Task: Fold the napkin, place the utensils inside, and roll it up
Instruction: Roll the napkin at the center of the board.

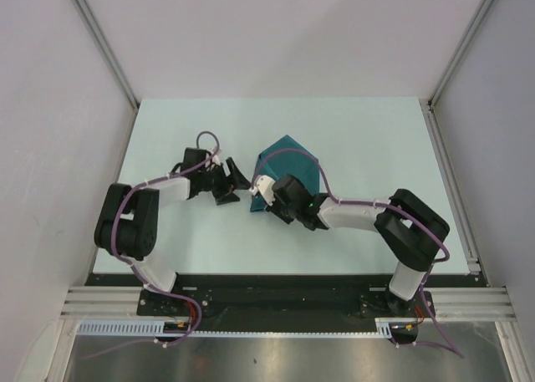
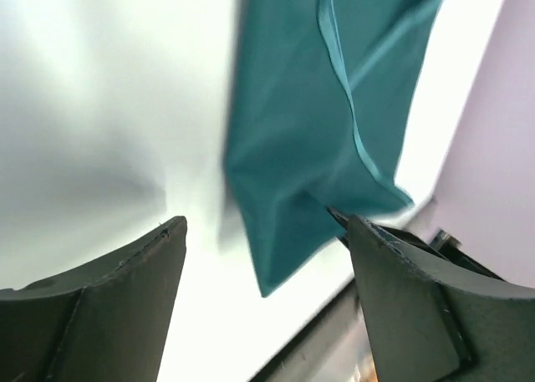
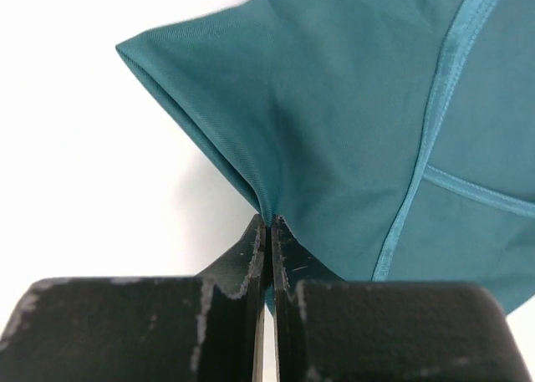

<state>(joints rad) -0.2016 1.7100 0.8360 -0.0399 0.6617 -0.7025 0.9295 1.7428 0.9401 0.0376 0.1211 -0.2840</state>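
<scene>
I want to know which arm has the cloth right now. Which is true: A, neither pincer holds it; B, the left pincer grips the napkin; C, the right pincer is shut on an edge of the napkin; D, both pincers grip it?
C: the right wrist view shows the right pincer closed on the near edge of the napkin, while the left pincer stands open.

napkin [image 2: 318, 114] blurred along its left edge and cut off at top in left wrist view, top and right cut off in right wrist view, near corner hidden under right gripper [image 1: 259, 196] from above, left gripper [image 2: 266, 231] cut off at bottom edge
</scene>
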